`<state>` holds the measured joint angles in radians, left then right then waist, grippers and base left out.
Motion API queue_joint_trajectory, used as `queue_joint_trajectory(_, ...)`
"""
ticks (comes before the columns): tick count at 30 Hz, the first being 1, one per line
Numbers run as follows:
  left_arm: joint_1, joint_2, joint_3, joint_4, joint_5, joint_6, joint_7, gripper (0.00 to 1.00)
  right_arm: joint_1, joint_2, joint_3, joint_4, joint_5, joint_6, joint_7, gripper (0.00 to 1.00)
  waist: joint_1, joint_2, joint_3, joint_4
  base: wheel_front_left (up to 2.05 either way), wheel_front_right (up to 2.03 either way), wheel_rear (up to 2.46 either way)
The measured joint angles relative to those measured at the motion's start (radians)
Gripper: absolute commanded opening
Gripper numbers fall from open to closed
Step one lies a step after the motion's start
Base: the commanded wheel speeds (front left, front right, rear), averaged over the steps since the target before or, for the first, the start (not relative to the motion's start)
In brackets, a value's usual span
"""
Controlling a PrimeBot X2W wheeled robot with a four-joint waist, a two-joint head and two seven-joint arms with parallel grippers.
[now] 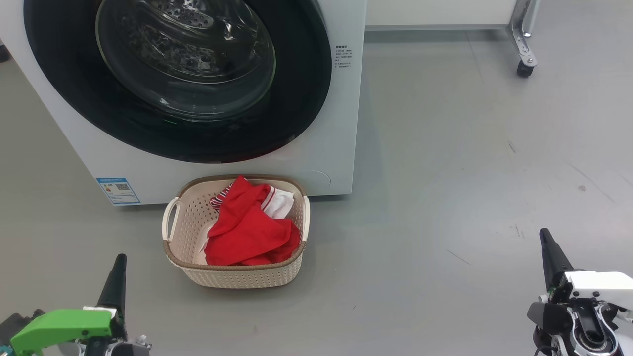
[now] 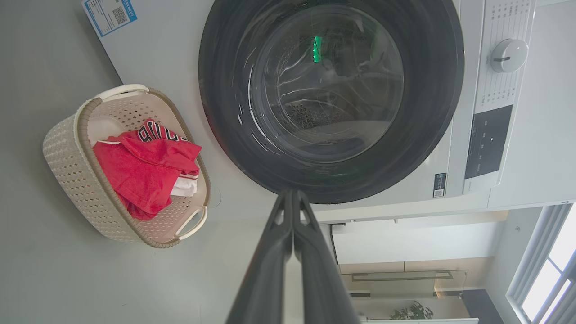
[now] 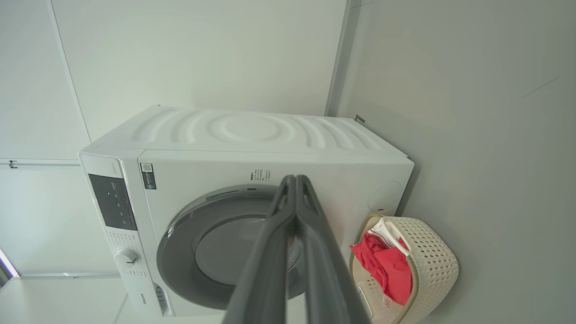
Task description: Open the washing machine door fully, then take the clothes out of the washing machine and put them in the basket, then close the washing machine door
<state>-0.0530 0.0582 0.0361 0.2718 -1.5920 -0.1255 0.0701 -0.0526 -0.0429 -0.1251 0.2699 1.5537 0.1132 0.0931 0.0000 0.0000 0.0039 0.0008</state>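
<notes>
We see the washing machine door (image 1: 178, 74) lying flat against the white washing machine (image 1: 341, 148); it looks shut. The red clothes (image 1: 247, 232) lie in the basket (image 1: 237, 278), which sits on the floor (image 1: 445, 198) just in front of the machine. Our left tool (image 1: 120, 259) and right tool (image 1: 545, 235) are both closed with nothing in them, well apart from the door. We think every step is done; the next move only calls for checking that the door is shut tight.

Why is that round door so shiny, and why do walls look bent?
Head view: the glossy black-rimmed round glass door mirrors room light in pale streaks; the cream perforated plastic basket throws only a faint shadow. Left wrist view: a green glint on the glass. Right wrist view: the wide lens bows the wall seams beside the white washing machine.
</notes>
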Motion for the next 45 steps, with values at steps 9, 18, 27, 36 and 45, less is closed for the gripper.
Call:
queue_joint_trajectory(9, 0.0, -0.001, 0.011, -0.001, -0.027, 0.0, 0.009, 0.0, -0.006, 0.003, -0.006, 0.005, 0.048, 0.008, 0.013, 0.0, 0.0, 0.0, -0.001, -0.001, 0.0, 0.0, 0.0)
queue_joint_trajectory(18, -0.001, -0.001, 0.012, -0.001, -0.027, 0.0, 0.009, 0.0, -0.006, 0.003, -0.006, 0.005, 0.048, 0.008, 0.013, 0.0, 0.0, 0.0, -0.001, -0.001, 0.0, 0.0, 0.0)
queue_joint_trajectory(27, -0.001, -0.001, 0.012, -0.001, -0.027, 0.0, 0.009, 0.0, -0.007, 0.003, -0.007, 0.005, 0.048, 0.008, 0.013, 0.0, 0.0, 0.0, -0.001, -0.001, 0.0, 0.0, 0.0)
queue_joint_trajectory(36, -0.001, -0.002, 0.013, -0.001, -0.027, 0.0, 0.01, 0.0, -0.007, 0.003, -0.007, 0.005, 0.048, 0.008, 0.013, 0.0, 0.0, 0.0, -0.001, -0.001, 0.0, 0.0, 0.0)
queue_joint_trajectory(45, -0.001, -0.002, 0.013, -0.001, -0.027, 0.0, 0.01, 0.0, -0.007, 0.003, -0.007, 0.005, 0.048, 0.008, 0.013, 0.0, 0.0, 0.0, -0.001, -0.001, 0.0, 0.0, 0.0)
